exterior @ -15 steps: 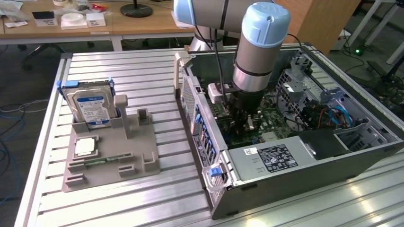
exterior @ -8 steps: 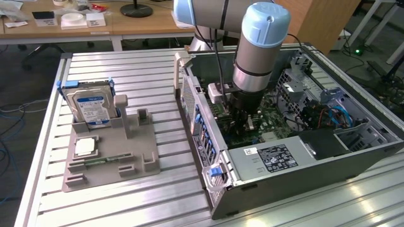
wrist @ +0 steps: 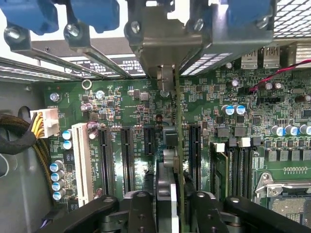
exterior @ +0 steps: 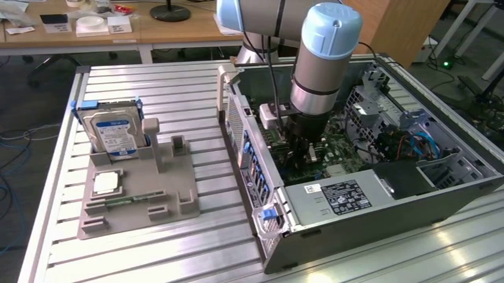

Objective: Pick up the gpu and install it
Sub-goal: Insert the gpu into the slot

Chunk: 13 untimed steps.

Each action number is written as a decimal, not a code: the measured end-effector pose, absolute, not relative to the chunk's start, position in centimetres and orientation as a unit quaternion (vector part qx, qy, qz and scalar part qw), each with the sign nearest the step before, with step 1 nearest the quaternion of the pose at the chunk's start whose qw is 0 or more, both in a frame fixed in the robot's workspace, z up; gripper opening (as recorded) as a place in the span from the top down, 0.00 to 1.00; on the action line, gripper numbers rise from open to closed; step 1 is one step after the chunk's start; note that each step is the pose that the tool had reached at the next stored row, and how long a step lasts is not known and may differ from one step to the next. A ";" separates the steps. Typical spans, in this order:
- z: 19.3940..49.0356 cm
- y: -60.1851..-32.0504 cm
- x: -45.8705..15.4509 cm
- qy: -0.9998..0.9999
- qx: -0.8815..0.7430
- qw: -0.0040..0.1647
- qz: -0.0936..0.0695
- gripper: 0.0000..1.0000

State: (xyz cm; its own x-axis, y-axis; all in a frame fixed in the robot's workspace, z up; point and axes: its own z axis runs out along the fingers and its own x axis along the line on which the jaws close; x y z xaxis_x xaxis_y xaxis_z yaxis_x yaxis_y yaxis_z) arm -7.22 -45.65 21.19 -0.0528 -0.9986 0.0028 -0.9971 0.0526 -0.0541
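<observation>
GPU (wrist: 178, 145) is seen edge-on in the wrist view, a thin green board standing upright over the motherboard (wrist: 146, 111), its silver metal bracket (wrist: 163, 43) up against the slotted rear wall of the case. It is clamped between the black fingers (wrist: 141, 211) of the hand (wrist: 167, 213), which is closed on the card's flat faces. The card's lower edge sits in line with a long black expansion slot (wrist: 194, 150); whether it is fully seated cannot be told. Beside it, further black slots (wrist: 127, 158) and one white slot (wrist: 83, 162) are laid out in parallel rows, and a line of blue-capped cylindrical capacitors (wrist: 57, 182) is set near the white one. A white plastic power connector (wrist: 44, 122) with yellow wires is plugged in close to the case wall. Blue plastic latches (wrist: 95, 12) are seen above the bracket openings.

In the exterior view, the arm, with its pale blue cap (exterior: 331, 26) and grey metal sleeve, is lowered into the open grey steel computer case (exterior: 378, 224) lying on its side. A silver power supply (exterior: 339, 197) with a black label is fitted at the case's near end. The case rests on a ribbed aluminium worktop (exterior: 157, 82). On the exterior view's left, well apart from the case, a grey moulded parts holder (exterior: 138, 194) carries an upright hard drive (exterior: 110, 132) with a blue-white label, a square chip (exterior: 106, 183) and a narrow green memory stick (exterior: 130, 200) lying flat.
</observation>
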 end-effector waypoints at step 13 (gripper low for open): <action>24.7 -45.6 -7.2 0.725 -0.688 0.019 -0.022 0.64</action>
State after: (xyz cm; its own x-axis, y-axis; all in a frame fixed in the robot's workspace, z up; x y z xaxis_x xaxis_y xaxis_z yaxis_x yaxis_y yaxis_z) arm -7.21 -45.65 24.67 -0.0526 -0.9986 0.0025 -0.9969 0.0524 -0.0588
